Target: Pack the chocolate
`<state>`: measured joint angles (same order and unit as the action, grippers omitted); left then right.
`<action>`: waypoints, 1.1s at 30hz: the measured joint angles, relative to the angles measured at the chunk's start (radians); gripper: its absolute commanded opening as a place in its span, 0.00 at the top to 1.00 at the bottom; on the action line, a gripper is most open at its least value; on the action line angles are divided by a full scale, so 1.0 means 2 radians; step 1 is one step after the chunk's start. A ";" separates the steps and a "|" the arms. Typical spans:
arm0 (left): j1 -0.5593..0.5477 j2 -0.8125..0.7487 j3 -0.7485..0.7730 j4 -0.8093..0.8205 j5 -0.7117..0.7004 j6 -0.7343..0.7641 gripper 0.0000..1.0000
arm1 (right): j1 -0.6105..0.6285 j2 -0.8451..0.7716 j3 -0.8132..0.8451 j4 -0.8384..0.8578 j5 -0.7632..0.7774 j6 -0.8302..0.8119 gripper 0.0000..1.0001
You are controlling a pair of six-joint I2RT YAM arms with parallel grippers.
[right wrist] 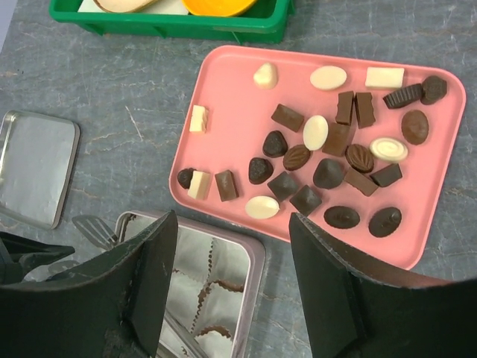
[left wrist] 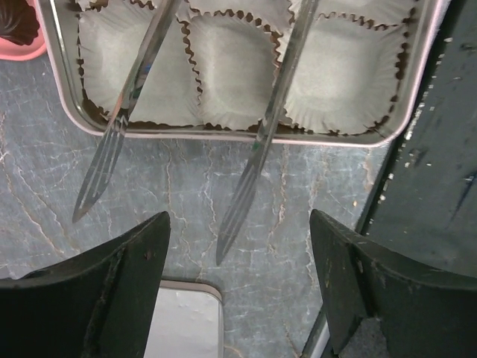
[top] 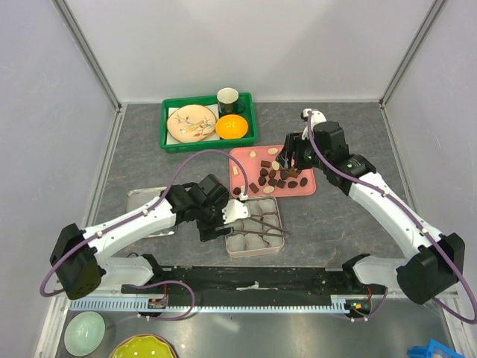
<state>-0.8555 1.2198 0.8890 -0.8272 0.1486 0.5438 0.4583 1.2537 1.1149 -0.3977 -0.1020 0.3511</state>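
Observation:
The chocolate [top: 274,176] lies as several dark brown and cream pieces on a pink tray [top: 250,154], seen close up as chocolate [right wrist: 313,168] on the tray [right wrist: 436,246]. In front of the tray stands a metal tin [top: 277,224] lined with crinkled paper cups [left wrist: 231,71]; no chocolate shows in them. Metal tongs [top: 262,221] lie across the tin, their two pointed tips [left wrist: 223,246] reaching toward my left gripper [left wrist: 238,224]. That gripper [top: 232,212] is open at the tin's left edge, holding nothing. My right gripper [top: 293,158] hovers open and empty over the tray; in its own view the gripper [right wrist: 232,224] frames the tray's near rim and the tin [right wrist: 257,272].
A green basket [top: 173,142] at the back holds a plate, an orange bowl [top: 232,126] and a dark cup [top: 228,98]. The tin's lid [top: 145,203] lies flat to the left, under my left arm. Two bowls [top: 83,333] sit below the arm bases. Grey walls enclose the table.

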 measured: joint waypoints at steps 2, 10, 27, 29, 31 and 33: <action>-0.005 0.009 -0.002 0.010 -0.010 0.000 0.21 | -0.005 -0.002 -0.006 0.000 -0.005 0.001 0.31; -0.012 0.029 -0.007 0.039 -0.027 0.002 0.51 | -0.013 -0.011 -0.015 0.000 -0.021 0.001 0.33; -0.024 0.032 -0.010 0.041 -0.028 -0.006 0.99 | -0.020 -0.030 -0.027 0.001 -0.031 0.003 0.21; -0.025 0.020 -0.005 0.035 -0.026 -0.016 0.98 | -0.022 -0.035 -0.027 0.001 -0.031 0.003 0.20; -0.020 0.007 0.007 0.026 -0.018 -0.025 0.98 | -0.024 -0.044 -0.027 0.002 -0.031 0.003 0.19; -0.007 -0.005 0.028 0.022 -0.004 -0.036 0.98 | -0.026 -0.057 -0.027 0.007 -0.031 0.003 0.18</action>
<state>-0.8692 1.2091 0.9455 -0.7834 0.1406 0.4709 0.4057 1.1404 1.0607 -0.3840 -0.1638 0.3569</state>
